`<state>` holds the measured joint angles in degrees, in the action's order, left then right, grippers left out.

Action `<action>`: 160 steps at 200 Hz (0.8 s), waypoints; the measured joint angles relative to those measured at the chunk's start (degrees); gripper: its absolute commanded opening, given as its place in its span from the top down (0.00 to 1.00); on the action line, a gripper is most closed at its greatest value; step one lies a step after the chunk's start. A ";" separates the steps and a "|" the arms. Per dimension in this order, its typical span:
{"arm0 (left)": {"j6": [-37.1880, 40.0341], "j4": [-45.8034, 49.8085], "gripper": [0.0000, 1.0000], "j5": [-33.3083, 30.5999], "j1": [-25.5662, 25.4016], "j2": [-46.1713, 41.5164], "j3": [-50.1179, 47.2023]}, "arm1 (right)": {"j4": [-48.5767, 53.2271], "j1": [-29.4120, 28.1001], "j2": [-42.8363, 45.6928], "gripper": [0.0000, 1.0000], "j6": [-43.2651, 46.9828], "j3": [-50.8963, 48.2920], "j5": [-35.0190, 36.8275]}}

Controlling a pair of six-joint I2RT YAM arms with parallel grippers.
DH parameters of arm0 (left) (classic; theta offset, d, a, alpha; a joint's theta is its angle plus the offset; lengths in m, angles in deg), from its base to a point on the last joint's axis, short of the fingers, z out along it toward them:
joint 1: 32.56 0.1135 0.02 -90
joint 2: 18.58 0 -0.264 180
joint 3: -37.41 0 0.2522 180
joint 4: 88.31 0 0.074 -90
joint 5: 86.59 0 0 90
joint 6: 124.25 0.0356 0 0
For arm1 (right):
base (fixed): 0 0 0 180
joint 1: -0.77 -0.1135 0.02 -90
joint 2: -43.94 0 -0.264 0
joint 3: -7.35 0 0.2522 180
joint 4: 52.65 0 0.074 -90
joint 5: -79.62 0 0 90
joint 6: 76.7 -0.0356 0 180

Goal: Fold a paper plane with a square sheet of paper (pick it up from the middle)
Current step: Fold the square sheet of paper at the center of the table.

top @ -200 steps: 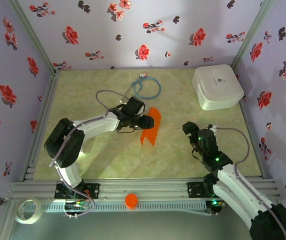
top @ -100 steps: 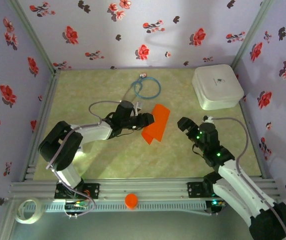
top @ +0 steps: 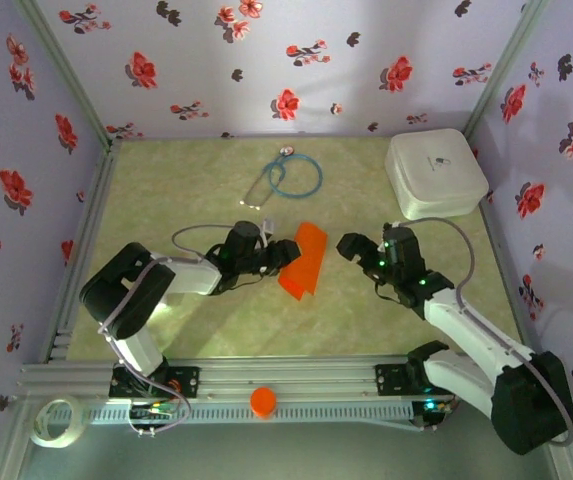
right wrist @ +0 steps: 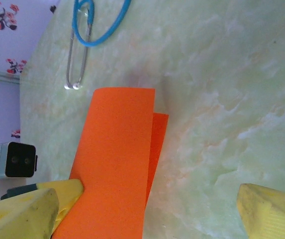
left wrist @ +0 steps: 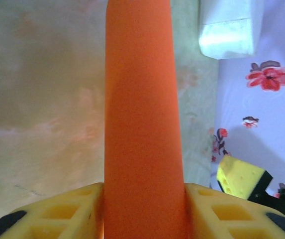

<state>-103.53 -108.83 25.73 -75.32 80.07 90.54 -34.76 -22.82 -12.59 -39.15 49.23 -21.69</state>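
Note:
The square sheet of paper (top: 304,259), bright orange, is bent double and hangs just above the table's middle. My left gripper (top: 287,251) is shut on its left edge. In the left wrist view the paper (left wrist: 141,114) rises between the two yellow fingers (left wrist: 62,211) of the left gripper (left wrist: 143,201). My right gripper (top: 350,247) stands open a short way right of the sheet. In the right wrist view the two layers of the paper (right wrist: 116,159) lie ahead of the right gripper (right wrist: 147,219), nearer its left finger (right wrist: 20,219); nothing is pinched.
A blue stethoscope (top: 288,177) lies behind the paper. A white rounded box (top: 436,173) sits at the back right corner. A small round orange cap (top: 263,401) and a tape roll (top: 54,420) rest on the front rail. Flowered walls enclose the table.
My left gripper has stayed nearly in place, holding the paper, which now leans lower. The right arm has swung left and forward, closing in on the sheet.

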 measured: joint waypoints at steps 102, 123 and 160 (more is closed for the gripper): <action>4.26 17.51 0.42 -7.56 -3.50 -1.42 3.74 | -0.13 0.00 -6.99 0.09 -0.02 0.59 -4.72; 8.81 25.81 0.41 -8.11 -3.54 -1.62 8.37 | -0.46 0.00 -8.15 0.09 -0.02 0.63 -5.62; 15.69 35.67 0.41 -7.76 -3.54 -1.27 13.73 | -0.52 0.00 -8.79 0.09 -0.07 0.66 -6.16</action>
<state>-87.83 -73.16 17.97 -78.86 78.80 104.27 -35.29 -22.82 -21.38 -39.21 49.89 -27.85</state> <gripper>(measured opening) 0.594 0.907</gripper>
